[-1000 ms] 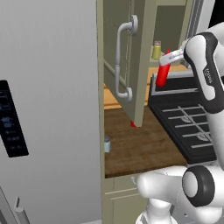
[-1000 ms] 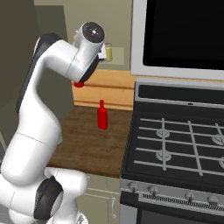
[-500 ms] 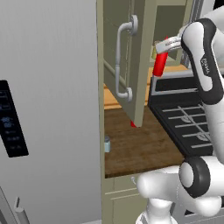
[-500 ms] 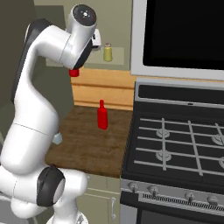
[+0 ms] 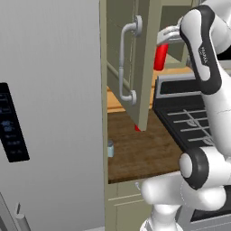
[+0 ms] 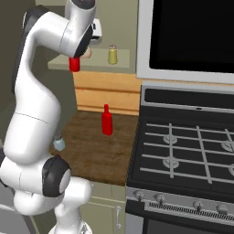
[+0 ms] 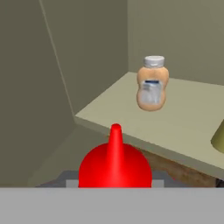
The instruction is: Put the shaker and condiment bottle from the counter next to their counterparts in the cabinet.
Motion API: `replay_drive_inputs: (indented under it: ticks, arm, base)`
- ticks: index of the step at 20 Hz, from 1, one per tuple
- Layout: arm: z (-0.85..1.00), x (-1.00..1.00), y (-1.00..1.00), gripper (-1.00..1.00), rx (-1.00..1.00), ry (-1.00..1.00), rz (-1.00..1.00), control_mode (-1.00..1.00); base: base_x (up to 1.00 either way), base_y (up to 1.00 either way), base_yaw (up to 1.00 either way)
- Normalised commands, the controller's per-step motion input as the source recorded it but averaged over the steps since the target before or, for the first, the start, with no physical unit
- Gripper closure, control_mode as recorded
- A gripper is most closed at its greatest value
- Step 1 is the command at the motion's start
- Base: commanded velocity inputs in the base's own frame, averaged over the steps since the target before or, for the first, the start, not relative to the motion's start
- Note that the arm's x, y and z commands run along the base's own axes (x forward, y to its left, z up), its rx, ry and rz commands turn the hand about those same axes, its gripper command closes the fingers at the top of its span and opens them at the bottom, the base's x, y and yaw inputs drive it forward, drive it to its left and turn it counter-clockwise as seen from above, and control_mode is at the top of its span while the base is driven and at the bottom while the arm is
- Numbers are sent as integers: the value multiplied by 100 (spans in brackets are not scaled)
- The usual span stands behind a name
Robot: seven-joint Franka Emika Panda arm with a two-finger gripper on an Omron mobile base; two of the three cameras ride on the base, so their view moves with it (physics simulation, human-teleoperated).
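Raised since a second ago, the gripper (image 6: 75, 58) grasps the condiment bottle (image 5: 160, 57) at the cabinet (image 5: 145, 67) shelf edge — another red bottle (image 6: 107, 120) stands on the counter (image 6: 91, 146). Shaker (image 5: 110, 148) unchanged — near the counter's left edge.

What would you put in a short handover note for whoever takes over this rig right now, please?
Gripper: shut on the red condiment bottle, held upright in front of the open cabinet's shelf.
On the shelf: a peach bottle and a yellow-green jar.
Shaker: on the counter near its left front edge. A second red bottle stands mid-counter.
Done: bottle lifted to the shelf.
Left: set it by the peach bottle, then fetch the shaker and place it beside the yellow-green jar.
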Motion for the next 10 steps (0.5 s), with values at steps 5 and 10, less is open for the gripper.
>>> replay_drive_inputs:
  ticks: [5, 10]
  arm:
    - [0, 49, 4, 100, 0, 0, 0, -100]
    - [0, 29, 10, 100, 0, 0, 0, -100]
  base:
    - [0, 0, 0]
    - [0, 0, 0]
